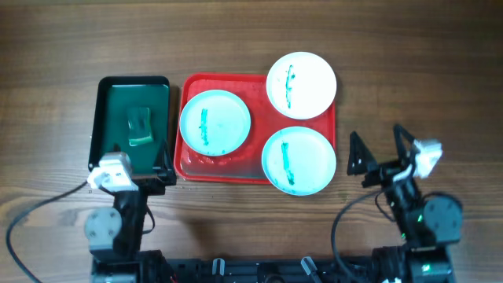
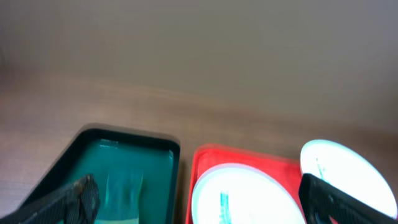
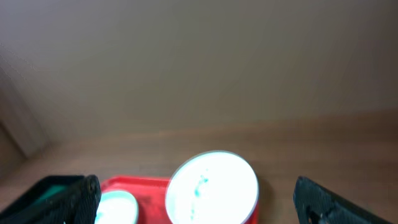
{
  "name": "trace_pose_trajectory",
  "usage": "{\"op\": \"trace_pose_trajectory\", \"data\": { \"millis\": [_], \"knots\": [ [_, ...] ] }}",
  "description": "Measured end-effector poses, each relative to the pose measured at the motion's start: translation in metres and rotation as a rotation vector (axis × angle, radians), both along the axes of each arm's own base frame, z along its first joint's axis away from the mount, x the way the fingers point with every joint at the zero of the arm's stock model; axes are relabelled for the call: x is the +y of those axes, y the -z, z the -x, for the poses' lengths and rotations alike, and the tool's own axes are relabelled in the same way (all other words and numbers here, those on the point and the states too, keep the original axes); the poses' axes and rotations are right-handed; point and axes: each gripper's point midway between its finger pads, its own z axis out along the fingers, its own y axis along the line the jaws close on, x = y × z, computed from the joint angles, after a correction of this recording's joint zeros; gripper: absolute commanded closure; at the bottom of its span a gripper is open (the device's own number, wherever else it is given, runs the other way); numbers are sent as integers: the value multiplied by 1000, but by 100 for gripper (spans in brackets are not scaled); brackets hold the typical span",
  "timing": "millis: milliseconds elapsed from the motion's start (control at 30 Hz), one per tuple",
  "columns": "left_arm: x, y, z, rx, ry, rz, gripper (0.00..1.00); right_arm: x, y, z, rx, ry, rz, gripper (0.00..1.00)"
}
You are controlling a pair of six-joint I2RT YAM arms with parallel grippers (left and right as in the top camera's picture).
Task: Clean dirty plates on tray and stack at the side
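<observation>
Dirty plates (image 1: 214,120), three of them and each carrying a teal streak across its middle, are sitting on the red tray (image 1: 258,118) near the middle of the wooden bench (image 1: 409,47). The left plate (image 1: 214,120) is lying wholly inside the tray by its left edge. The far plate (image 1: 301,85) is overhanging the tray's far right corner, and the near plate (image 1: 298,159) is overhanging its near right corner. No two plates are touching. A dark green tray (image 1: 102,118) with a black rim is lying just beside the red tray's left edge and is holding a pale, see-through green block (image 1: 141,126), too blurred to name. The left gripper (image 2: 200,193) is hovering over the green tray's near edge with its jaws spread wide and gripping nothing. The right gripper (image 1: 377,135) is hanging over bare wood to the right of the red tray, its jaws also standing wide and empty.
</observation>
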Motion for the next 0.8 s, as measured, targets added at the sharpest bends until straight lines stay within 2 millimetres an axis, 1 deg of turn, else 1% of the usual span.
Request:
{"op": "trace_pose_trajectory", "data": {
  "millis": [67,100,133,167,200,233,267,300,333,400,433,467,500,533,567,600,633,667,700,767,800],
  "knots": [
    [0,-17,-2,78,1,4,0,10,-18,-14,87,-52,3,0],
    [0,-31,-6,144,3,8,0,14,-27,-22,125,-75,3,0],
    [0,-44,-12,198,3,12,0,18,-27,-30,193,-98,3,0],
    [0,-52,-16,255,3,15,0,24,-24,-39,295,-130,0,0],
    [1,-58,-22,340,3,20,0,29,-27,-49,352,-152,-4,0],
    [1,-63,-29,416,3,24,0,33,-26,-58,429,-177,-7,0],
    [2,-65,-36,477,-1,27,0,37,-24,-65,482,-198,-4,0],
    [3,-63,-38,578,-4,30,0,41,-22,-69,563,-228,0,0],
    [6,-67,-51,672,-18,29,0,46,-22,-79,625,-255,8,0],
    [10,-59,-62,856,-30,29,0,50,-12,-88,769,-292,21,0],
    [9,-56,-78,917,-25,33,0,52,-8,-101,804,-300,22,0],
    [8,-46,-93,954,-16,40,0,54,-4,-112,806,-308,24,0],
    [6,-31,-103,1005,-3,50,0,55,1,-125,800,-309,18,0],
    [4,-15,-107,1057,7,60,0,56,11,-133,833,-303,-9,3],
    [2,2,-112,1112,16,72,0,59,24,-138,871,-308,-33,10],
    [1,14,-115,1146,22,79,0,63,36,-142,902,-315,-40,16],
    [1,25,-119,1175,25,83,5,68,47,-145,931,-322,-43,17],
    [1,32,-124,1186,25,85,6,77,58,-146,964,-330,-45,20],
    [2,37,-127,1193,16,84,6,90,70,-146,994,-339,-35,25],
    [12,38,-127,1197,-55,85,4,128,97,-142,1057,-352,5,34],
    [19,39,-126,1198,-99,82,5,144,108,-139,1077,-350,33,36]
  ]
}}
